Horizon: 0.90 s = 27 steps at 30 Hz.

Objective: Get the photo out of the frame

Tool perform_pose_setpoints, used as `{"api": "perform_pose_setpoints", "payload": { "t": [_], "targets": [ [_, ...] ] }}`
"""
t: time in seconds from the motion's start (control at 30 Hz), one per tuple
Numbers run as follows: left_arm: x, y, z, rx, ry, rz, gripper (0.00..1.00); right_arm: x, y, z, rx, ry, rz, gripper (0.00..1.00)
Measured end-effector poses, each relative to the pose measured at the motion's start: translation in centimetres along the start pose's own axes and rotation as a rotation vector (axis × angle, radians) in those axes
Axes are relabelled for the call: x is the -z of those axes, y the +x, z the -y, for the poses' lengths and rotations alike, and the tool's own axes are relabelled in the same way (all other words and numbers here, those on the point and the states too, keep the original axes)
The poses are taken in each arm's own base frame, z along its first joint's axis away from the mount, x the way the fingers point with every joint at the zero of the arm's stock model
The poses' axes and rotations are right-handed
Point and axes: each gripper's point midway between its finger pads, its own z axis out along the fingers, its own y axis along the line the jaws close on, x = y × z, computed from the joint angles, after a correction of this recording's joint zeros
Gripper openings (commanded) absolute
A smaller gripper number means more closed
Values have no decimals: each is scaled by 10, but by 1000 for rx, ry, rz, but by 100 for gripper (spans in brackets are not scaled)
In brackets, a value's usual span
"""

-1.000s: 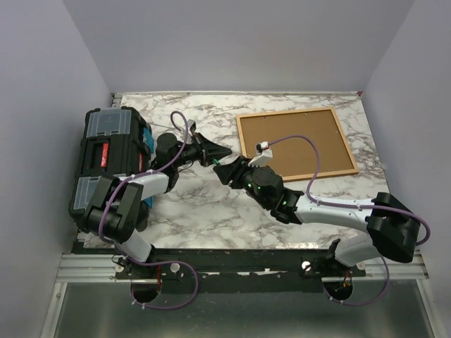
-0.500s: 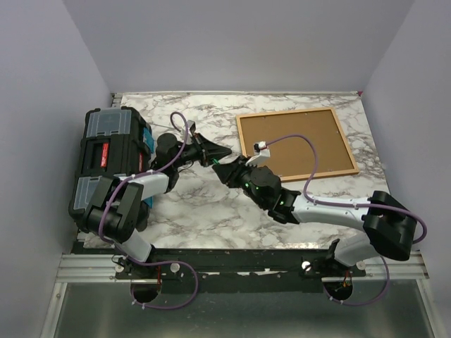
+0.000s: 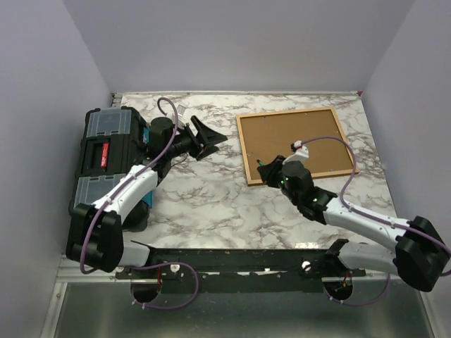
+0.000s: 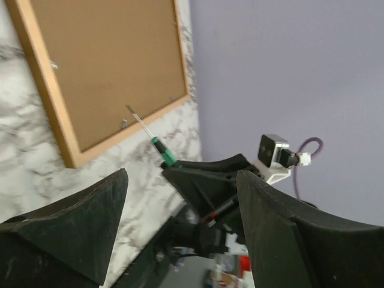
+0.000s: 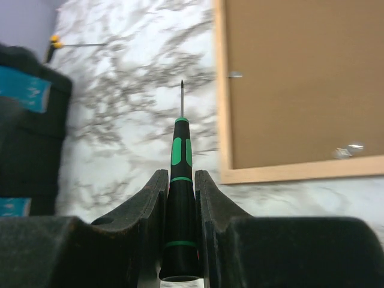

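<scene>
At the table's (image 3: 211,204) far right, the frame (image 3: 285,113) lies flat, backing board (image 3: 296,144) up, photo unseen; right gripper (image 5: 180,177) near its corner, clamped on a green-black screwdriver (image 5: 180,150); left gripper (image 4: 181,175) near the toolbox (image 3: 109,151), fingers spread.

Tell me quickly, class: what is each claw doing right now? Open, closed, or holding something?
Left claw: open, holding nothing.
Right claw: closed on the green-and-black screwdriver.
</scene>
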Motion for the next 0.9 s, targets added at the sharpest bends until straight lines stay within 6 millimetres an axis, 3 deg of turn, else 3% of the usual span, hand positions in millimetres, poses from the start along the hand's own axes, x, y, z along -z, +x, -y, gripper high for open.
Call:
{"api": "perform_pose_setpoints", "payload": {
  "t": [0.1,0.2,0.37,0.43,0.5,0.7,0.9],
  "targets": [
    [8,-14,9,-124,-74,76,74,11,-3,39,12,60,-24,0],
    [16,-24,26,-249,-135,142,74,18,-3,50,45,69,-64,0],
    [32,-19,97,-488,-87,184,73,12,12,62,103,92,-171,0],
    [37,-19,112,-569,-68,195,73,10,21,67,110,104,-206,0],
    [39,-21,108,-640,-88,201,73,7,28,70,115,117,-233,0],
    [33,-17,61,-718,-211,129,73,-13,35,68,119,125,-257,0],
    [33,-13,55,-745,-224,109,72,-36,42,68,120,140,-263,0]
  ]
}}
